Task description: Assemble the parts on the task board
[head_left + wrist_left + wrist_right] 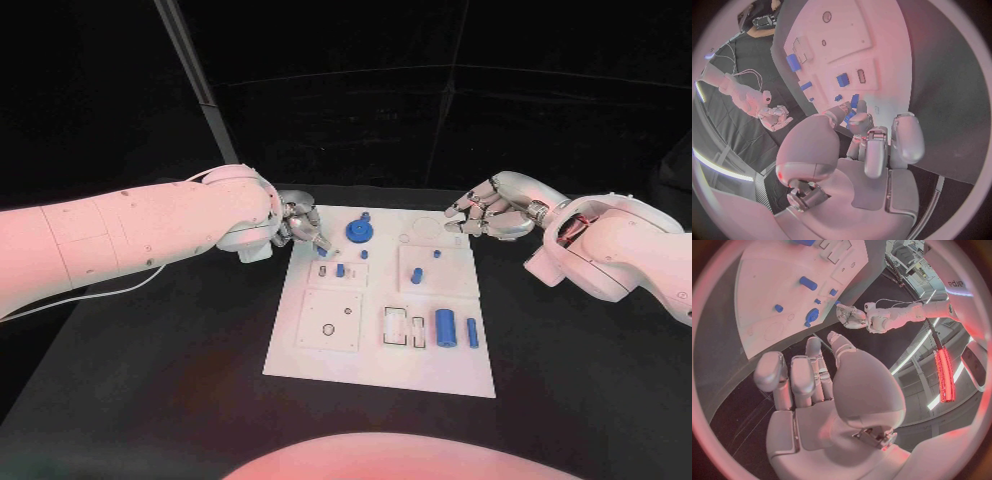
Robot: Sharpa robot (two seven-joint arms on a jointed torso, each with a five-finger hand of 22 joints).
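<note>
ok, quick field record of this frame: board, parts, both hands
board: white task board flat in the middle of the black table
parts: blue pieces on the board, including a round gear-like part at the far end and two cylinders at the near right
left hand: left hand at the board's far-left corner, fingertips pinching a small blue part
right hand: right hand over the far-right corner, fingers curled, holding nothing
</note>
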